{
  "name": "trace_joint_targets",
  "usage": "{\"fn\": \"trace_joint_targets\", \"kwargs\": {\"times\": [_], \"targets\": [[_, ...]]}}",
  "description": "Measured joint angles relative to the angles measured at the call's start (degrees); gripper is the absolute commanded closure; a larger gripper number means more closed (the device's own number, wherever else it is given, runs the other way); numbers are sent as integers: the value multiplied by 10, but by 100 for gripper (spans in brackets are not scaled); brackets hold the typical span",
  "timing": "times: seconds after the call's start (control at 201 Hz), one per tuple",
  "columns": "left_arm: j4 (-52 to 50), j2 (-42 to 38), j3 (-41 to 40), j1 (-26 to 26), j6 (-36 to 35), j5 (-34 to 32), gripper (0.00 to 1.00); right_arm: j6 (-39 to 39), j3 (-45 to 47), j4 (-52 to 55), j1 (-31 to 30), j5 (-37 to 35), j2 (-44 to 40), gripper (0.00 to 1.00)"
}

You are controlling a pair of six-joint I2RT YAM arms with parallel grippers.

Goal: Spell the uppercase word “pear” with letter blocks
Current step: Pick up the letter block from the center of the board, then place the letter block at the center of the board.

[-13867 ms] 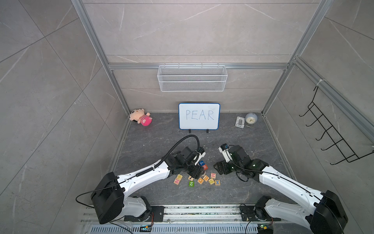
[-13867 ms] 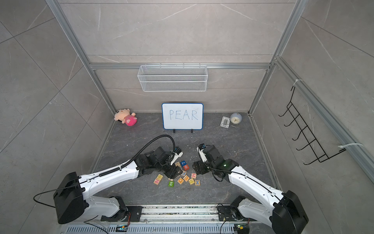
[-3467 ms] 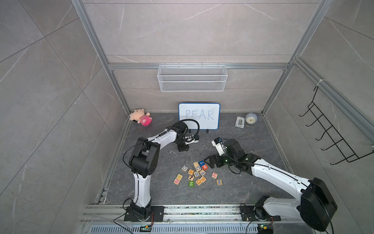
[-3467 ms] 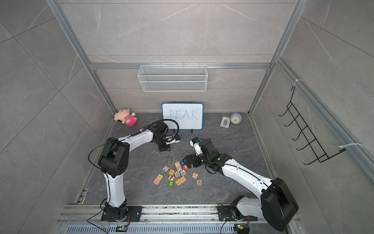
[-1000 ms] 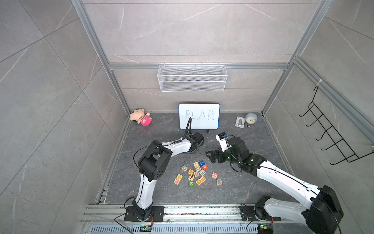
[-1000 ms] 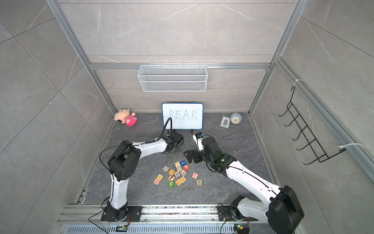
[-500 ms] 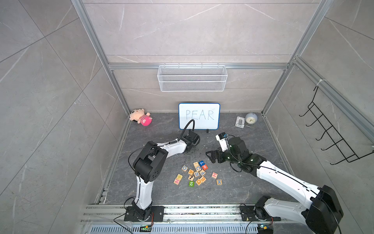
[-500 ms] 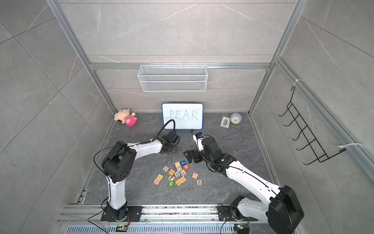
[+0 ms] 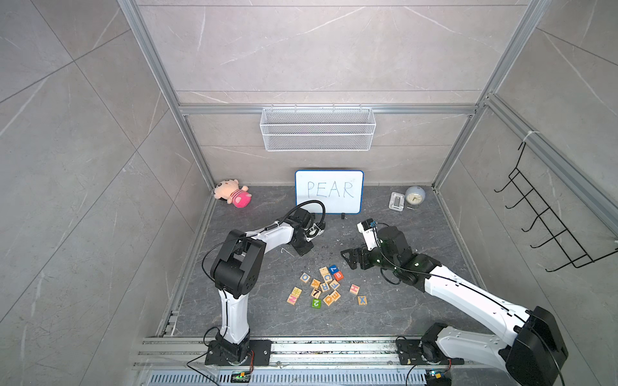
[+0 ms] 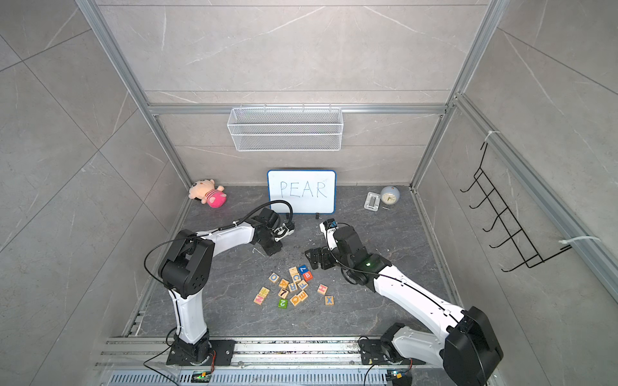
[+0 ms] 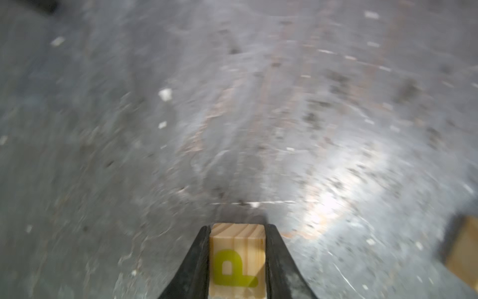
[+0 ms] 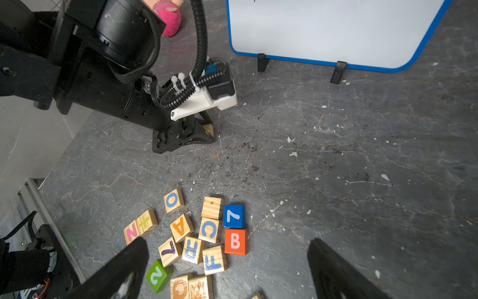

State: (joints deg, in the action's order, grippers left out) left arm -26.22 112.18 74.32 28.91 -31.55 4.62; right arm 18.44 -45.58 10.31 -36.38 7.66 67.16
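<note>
Dark grey veined tabletop [image 9: 401,310], scuffed and crumb-flecked
P block [image 11: 237,261]: small pale wooden cube, rigid, light, smooth-faced, judged best taken by opposite flat sides; is clamped between the left pincer [image 9: 303,249] fingers, low over the surface. A block [image 12: 181,227] and R block [image 12: 192,249] are seen heaped ahead of the right pincer [image 12: 227,246], spread wide, empty

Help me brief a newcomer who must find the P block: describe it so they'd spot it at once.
Start at the blue-framed whiteboard, then look in front of it to the left gripper. Clamped between its black fingers is a pale wooden cube with a yellow-green P, the only block in a gripper.
</note>
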Motion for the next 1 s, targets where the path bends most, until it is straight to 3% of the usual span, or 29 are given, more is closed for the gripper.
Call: {"fn": "trace_joint_targets", "kwargs": {"times": [0.164, 0.373, 0.896, 0.956, 0.996], "targets": [[-10, -1, 5, -18, -106, 50, 68, 0, 0, 2, 0, -3, -10, 2], [-37, 29, 68, -23, -193, 64, 69, 0, 0, 3, 0, -8, -17, 2], [-62, 71, 103, -23, -302, 80, 68, 3, 1, 10, 0, -15, -28, 2], [-63, 75, 107, -23, -307, 80, 67, 4, 3, 10, 0, -15, -30, 2], [-66, 77, 111, -23, -309, 80, 59, 5, 4, 11, 0, -16, -31, 2]]}}
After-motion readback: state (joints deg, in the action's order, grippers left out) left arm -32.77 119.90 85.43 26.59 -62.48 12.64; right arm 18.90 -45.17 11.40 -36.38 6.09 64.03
